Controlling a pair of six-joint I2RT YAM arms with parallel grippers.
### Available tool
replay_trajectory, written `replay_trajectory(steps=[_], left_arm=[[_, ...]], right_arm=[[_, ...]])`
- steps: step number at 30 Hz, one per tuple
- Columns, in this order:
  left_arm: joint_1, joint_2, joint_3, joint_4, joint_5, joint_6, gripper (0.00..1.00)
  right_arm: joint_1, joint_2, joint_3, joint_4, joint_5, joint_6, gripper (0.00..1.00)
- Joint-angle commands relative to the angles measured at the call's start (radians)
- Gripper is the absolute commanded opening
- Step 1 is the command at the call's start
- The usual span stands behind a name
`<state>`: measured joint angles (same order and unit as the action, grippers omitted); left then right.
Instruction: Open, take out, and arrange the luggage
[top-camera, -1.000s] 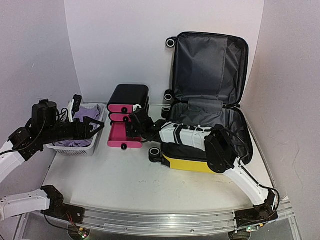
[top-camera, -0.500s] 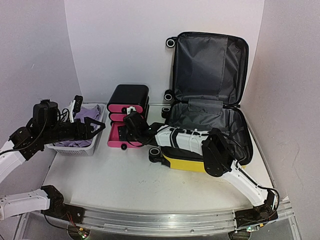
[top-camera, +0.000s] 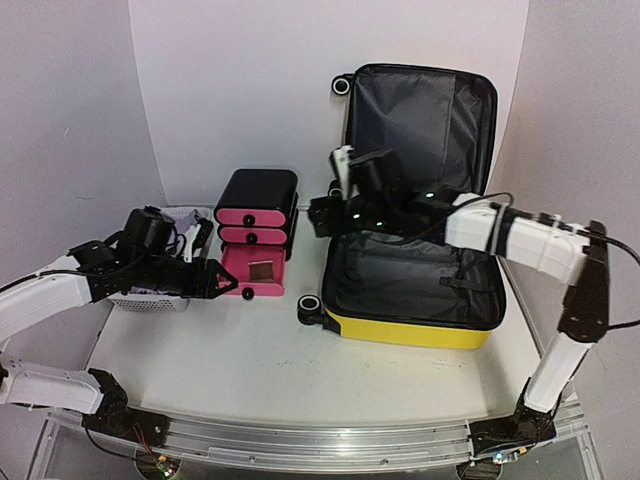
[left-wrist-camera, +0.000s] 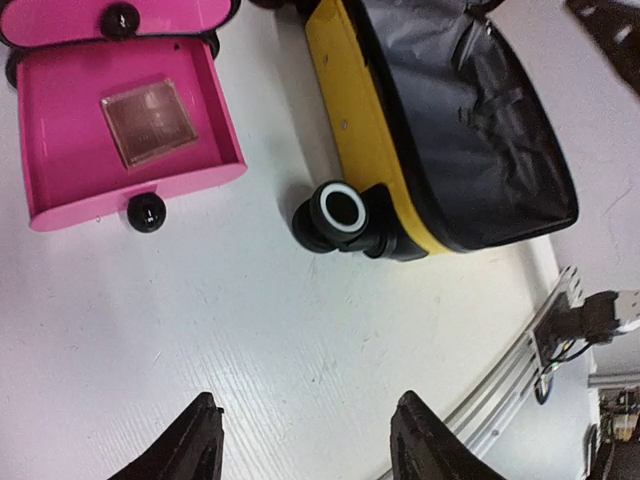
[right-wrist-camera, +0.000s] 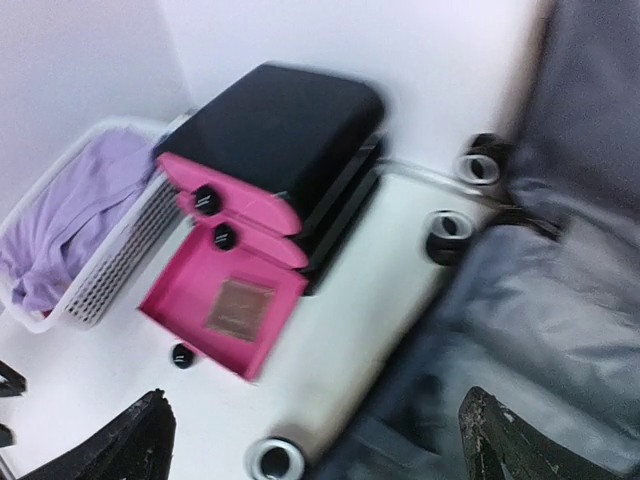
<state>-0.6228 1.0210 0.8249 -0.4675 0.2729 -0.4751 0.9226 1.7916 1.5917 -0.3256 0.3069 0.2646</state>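
Observation:
The yellow suitcase (top-camera: 400, 330) lies open at the right of the table. Its lid (top-camera: 420, 120) stands upright against the back wall and shows dark grey lining. The base looks empty. Its yellow side (left-wrist-camera: 350, 110) and a black wheel (left-wrist-camera: 343, 208) show in the left wrist view, and its lining (right-wrist-camera: 560, 300) in the right wrist view. My right gripper (top-camera: 320, 214) is open and empty, raised over the suitcase's left edge (right-wrist-camera: 320, 445). My left gripper (top-camera: 222, 282) is open and empty, well above the table by the open pink drawer (left-wrist-camera: 305, 440).
A black-and-pink drawer box (top-camera: 258, 195) stands left of the suitcase. Its bottom drawer (left-wrist-camera: 60, 170) is pulled out and holds a small brown square (left-wrist-camera: 148, 122). A white mesh basket (right-wrist-camera: 130, 250) with purple cloth (right-wrist-camera: 60, 210) sits at the far left, behind my left arm.
My right arm rose from low by the drawer to above the suitcase's left edge. My left gripper moved right from the basket toward the drawer. A brown square now shows in the drawer.

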Motion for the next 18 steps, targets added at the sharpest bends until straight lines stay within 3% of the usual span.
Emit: replay_trajectory(steps=[1, 6, 9, 18], left_arm=[[-0.069, 0.151, 0.061, 0.055, -0.132, 0.021, 0.56], [-0.084, 0.311, 0.006, 0.23, -0.261, 0.02, 0.61], [-0.084, 0.411, 0.011, 0.33, -0.289, 0.042, 0.55], [-0.078, 0.7, 0.142, 0.362, -0.373, 0.017, 0.57]], right_arm=[[-0.096, -0.17, -0.202, -0.07, 0.022, -0.001, 0.98], [-0.13, -0.333, -0.374, -0.079, 0.036, 0.016, 0.98], [-0.133, -0.398, -0.425, -0.092, 0.057, -0.008, 0.98], [-0.145, -0.502, -0.496, -0.106, 0.104, -0.045, 0.98]])
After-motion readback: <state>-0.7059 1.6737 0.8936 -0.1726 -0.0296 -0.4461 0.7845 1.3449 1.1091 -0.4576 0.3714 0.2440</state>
